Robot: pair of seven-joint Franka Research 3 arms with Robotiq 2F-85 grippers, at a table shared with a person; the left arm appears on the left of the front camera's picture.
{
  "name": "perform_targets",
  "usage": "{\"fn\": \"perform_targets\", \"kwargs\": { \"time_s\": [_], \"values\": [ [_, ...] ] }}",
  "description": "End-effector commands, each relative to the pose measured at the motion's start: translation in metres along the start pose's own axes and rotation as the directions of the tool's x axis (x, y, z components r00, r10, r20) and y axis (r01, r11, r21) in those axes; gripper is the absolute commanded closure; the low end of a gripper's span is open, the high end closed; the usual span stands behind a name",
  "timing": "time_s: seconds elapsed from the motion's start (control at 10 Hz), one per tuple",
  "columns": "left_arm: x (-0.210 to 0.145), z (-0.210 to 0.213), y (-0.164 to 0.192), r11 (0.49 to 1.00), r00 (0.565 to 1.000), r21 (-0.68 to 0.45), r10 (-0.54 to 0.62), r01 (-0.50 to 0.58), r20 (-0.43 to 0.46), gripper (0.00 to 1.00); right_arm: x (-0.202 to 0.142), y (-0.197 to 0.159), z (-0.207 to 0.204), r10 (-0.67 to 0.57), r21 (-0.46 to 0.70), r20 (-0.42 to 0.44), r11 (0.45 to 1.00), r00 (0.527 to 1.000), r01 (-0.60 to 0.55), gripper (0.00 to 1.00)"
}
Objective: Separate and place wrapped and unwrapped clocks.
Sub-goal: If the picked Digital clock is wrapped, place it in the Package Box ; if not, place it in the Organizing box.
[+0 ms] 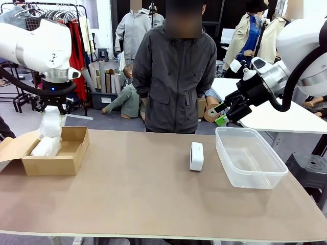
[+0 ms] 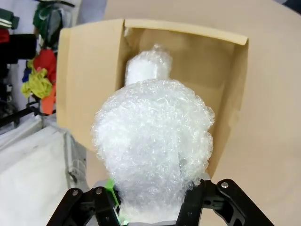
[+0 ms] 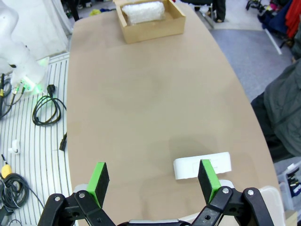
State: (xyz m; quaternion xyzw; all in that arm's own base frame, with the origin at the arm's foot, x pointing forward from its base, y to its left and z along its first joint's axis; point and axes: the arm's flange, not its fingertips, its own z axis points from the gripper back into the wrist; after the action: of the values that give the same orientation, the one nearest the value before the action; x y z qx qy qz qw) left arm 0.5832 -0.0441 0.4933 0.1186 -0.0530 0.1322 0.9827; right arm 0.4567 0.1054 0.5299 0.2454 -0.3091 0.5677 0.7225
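the left tool is clamped on a wrapped clock, a white bubble-wrap lump that hangs upright from it above the open cardboard box at the left end of the bench. in the left wrist view the tool pinches the lump at its lower end, a green pad pressed into the wrap, and the box lies open beneath. a second wrapped clock lies on its side inside the box, along its left wall; from the wrist it shows past the held lump, and from the right wrist it lies lengthwise in the box at the far end of the bench.

the bare clock, white and thick-cased, stands on its edge on the bench right of centre, just left of a clear plastic tub and apart from it.

the right tool hovers in the air beyond the tub's far edge, above the bench's far right corner, its jaws spread wide and holding nothing. in its own view the tool looks down on the bench, and the bare clock lies just beyond its right finger.

a person in a dark jacket stands at the far side of the bench.
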Motion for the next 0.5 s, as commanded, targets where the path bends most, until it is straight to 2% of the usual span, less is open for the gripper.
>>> {"fn": "perform_targets", "kwargs": {
  "time_s": [0.0, 0.2, 0.4],
  "values": [
    [0.008, -0.014, 0.001, 0.998, 0.998, -0.035, -0.053, 0.053, -0.015, 1.00, 0.001, -0.001, 0.000, 0.008, 0.003, 0.006, 1.000, 1.000, -0.008, 0.00],
    [0.014, -0.032, -0.005, 0.980, 0.982, -0.073, -0.186, 0.184, -0.021, 1.00, 0.001, -0.001, 0.000, 0.008, 0.003, 0.006, 1.000, 1.000, -0.008, 0.00],
    [0.011, -0.047, -0.012, 0.969, 0.974, -0.113, -0.226, 0.222, -0.032, 1.00, 0.001, -0.001, 0.000, 0.008, 0.003, 0.006, 1.000, 1.000, -0.008, 0.00]
  ]
}}
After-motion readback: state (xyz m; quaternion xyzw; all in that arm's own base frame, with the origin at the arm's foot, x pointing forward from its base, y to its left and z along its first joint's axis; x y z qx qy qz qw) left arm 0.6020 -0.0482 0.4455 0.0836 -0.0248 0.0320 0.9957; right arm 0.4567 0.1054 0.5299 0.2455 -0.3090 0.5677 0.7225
